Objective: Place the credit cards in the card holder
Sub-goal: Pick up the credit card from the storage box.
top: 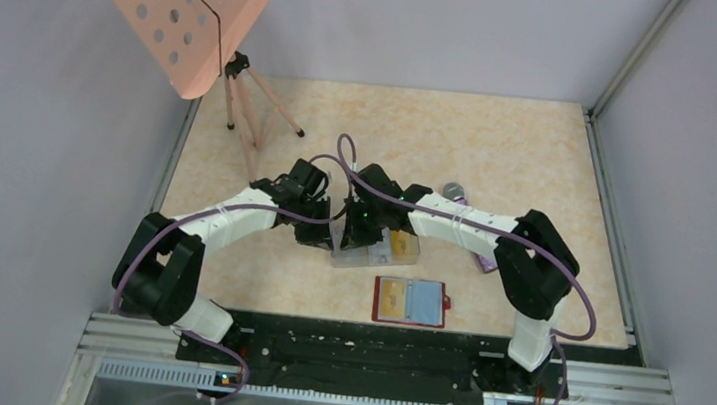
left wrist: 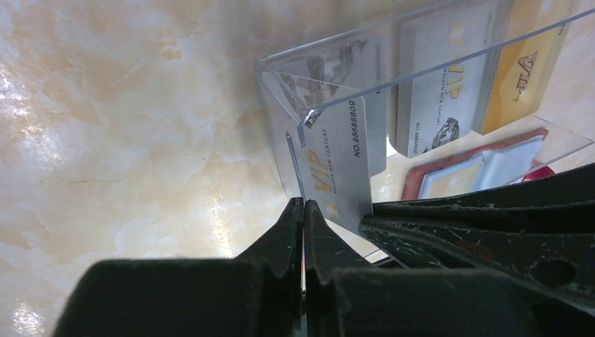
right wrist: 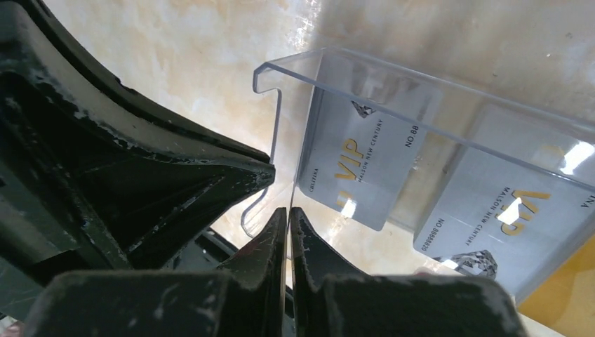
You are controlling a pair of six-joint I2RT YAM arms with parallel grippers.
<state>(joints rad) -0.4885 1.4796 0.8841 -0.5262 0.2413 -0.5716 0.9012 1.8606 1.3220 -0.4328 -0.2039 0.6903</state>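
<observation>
Left gripper [left wrist: 304, 205] and right gripper [right wrist: 289, 210] are clenched, tips at the card holder's [left wrist: 281, 88] clear edge; a silver credit card [left wrist: 344, 161] stands just beyond the left tips

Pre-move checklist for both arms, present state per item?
1. Left gripper shut: ok.
2. Right gripper shut: ok.
3. What each pinches: cannot tell; a thin clear edge runs into both pairs of tips.
4. Silver cards and gold card inside card holder: ok.
5. Red wallet emptied: not ok, cards show in it.
6. Room between grippers: not ok, they crowd together at the holder.
</observation>
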